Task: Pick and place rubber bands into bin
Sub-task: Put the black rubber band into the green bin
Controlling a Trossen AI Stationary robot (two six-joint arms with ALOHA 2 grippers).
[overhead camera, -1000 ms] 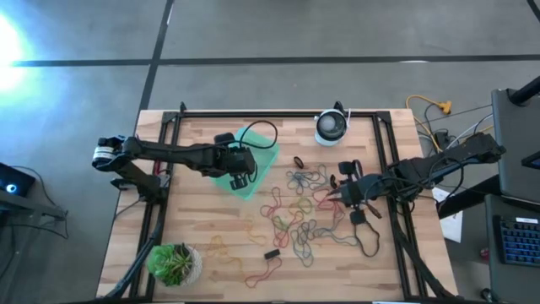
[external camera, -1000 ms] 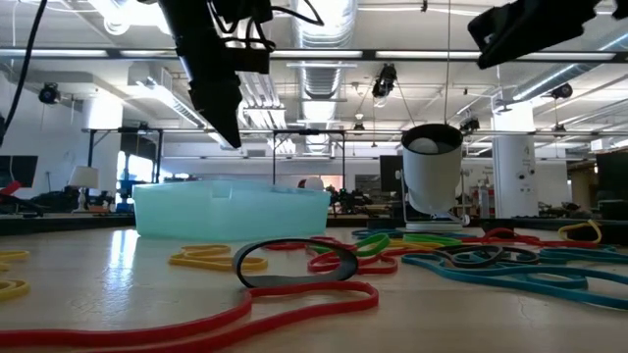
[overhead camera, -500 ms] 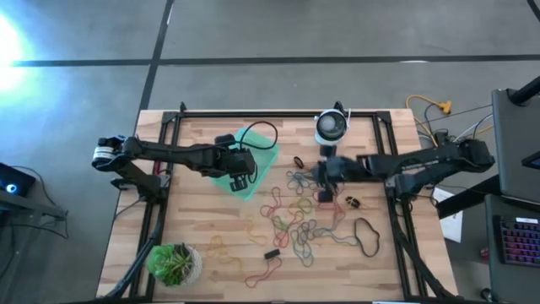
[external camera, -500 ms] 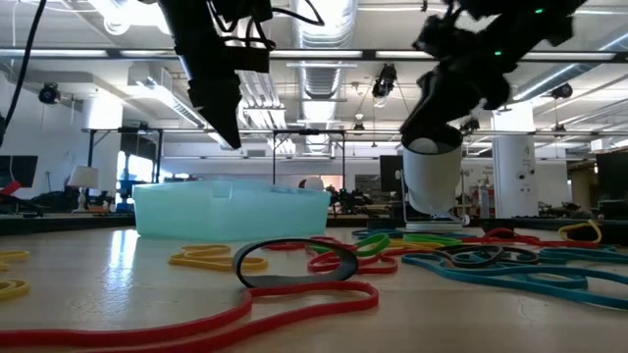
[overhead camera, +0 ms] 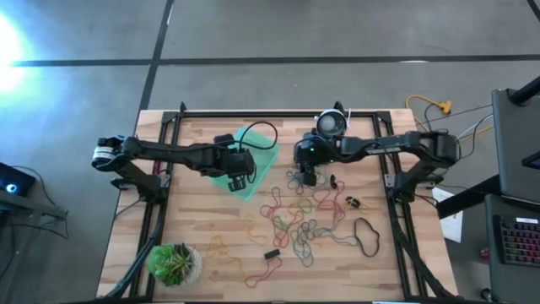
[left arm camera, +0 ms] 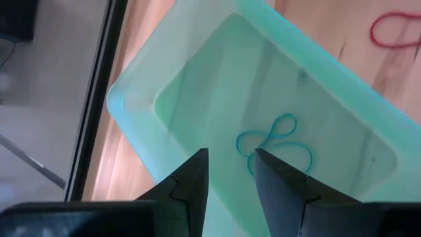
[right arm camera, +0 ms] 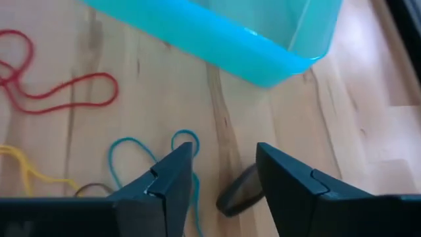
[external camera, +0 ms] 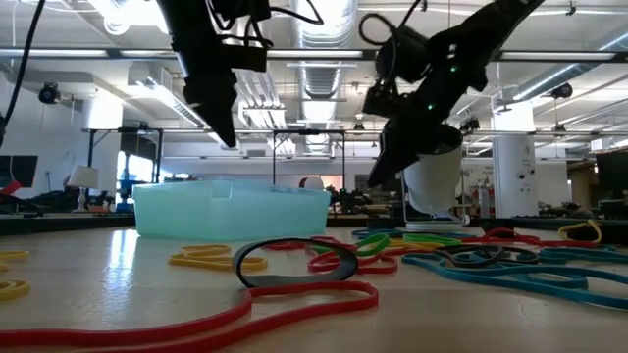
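The bin (overhead camera: 260,159) is a teal tray at the table's far left, and one blue rubber band (left arm camera: 273,141) lies on its floor. My left gripper (left arm camera: 230,155) hangs open above the bin with nothing between its fingers. Many rubber bands (overhead camera: 299,211) in red, green, yellow, blue and black lie loose on the wood at mid table. My right gripper (right arm camera: 223,155) stands open above the far edge of that pile (overhead camera: 305,173), just right of the bin (right arm camera: 230,33). A dark band (right arm camera: 238,194) and a blue band (right arm camera: 131,158) lie on the wood below its fingers.
A white-and-black round device (overhead camera: 331,127) stands at the far edge, close behind my right arm. A potted plant (overhead camera: 173,263) sits at the near left corner. A big black loop (overhead camera: 367,236) and a small dark object (overhead camera: 353,202) lie at the right.
My right gripper has swung from over the right part of the pile toward the left and the far side, coming down beside the bin over the pile's far edge. My left gripper has stayed over the bin.
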